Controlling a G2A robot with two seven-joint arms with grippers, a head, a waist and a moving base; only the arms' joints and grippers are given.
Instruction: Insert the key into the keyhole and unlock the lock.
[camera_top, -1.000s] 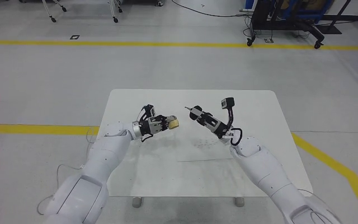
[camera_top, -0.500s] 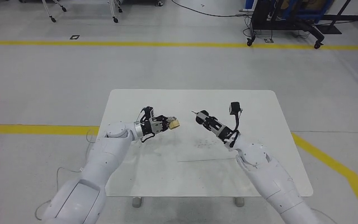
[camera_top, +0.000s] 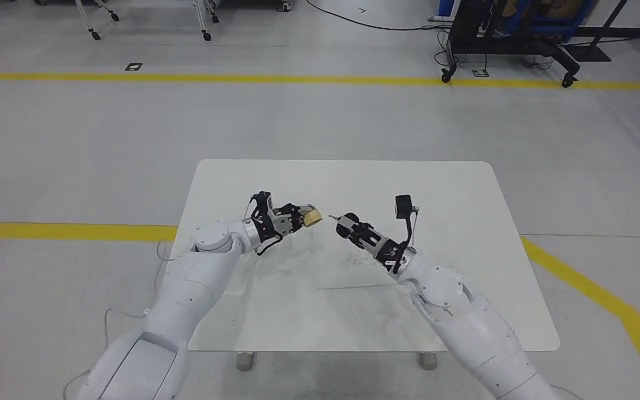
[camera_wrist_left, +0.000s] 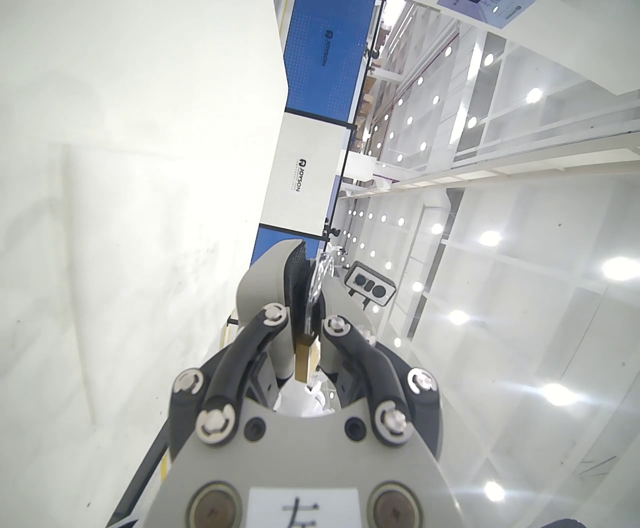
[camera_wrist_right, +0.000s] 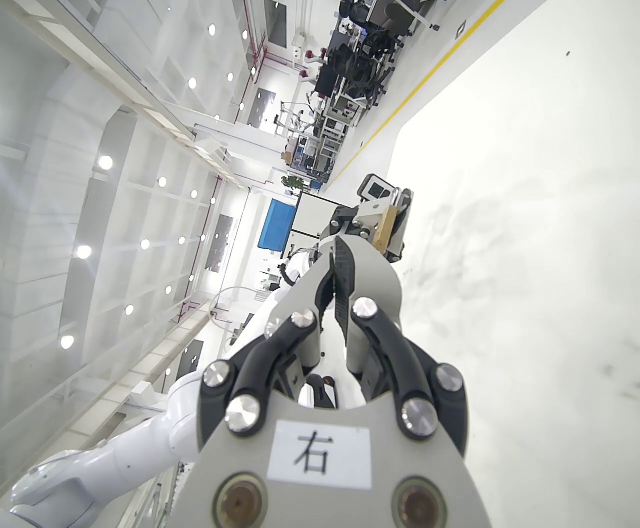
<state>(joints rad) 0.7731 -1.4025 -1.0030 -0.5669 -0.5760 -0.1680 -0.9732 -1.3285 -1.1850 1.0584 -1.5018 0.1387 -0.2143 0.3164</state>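
A brass padlock (camera_top: 312, 215) hangs in the air over the table's middle, with my left gripper (camera_top: 298, 216) shut on it. In the left wrist view the lock's brass body (camera_wrist_left: 303, 357) sits between the closed fingers (camera_wrist_left: 260, 285), its silver shackle (camera_wrist_left: 320, 277) pointing outward. My right gripper (camera_top: 346, 223) is shut on a thin silver key (camera_top: 332, 217), whose tip points at the lock a short gap away. The right wrist view has the right gripper (camera_wrist_right: 336, 255) shut with the key hidden between its pads, and the lock (camera_wrist_right: 386, 227) straight ahead.
Both grippers hover above the white table (camera_top: 450, 200), which carries faint scuff marks (camera_top: 375, 262) near its middle. Yellow floor lines (camera_top: 300, 77) and wheeled frames (camera_top: 510, 45) lie well beyond the far edge.
The right gripper with the key has swung left and nearer, closing most of the gap to the lock. The left gripper with the lock has barely shifted.
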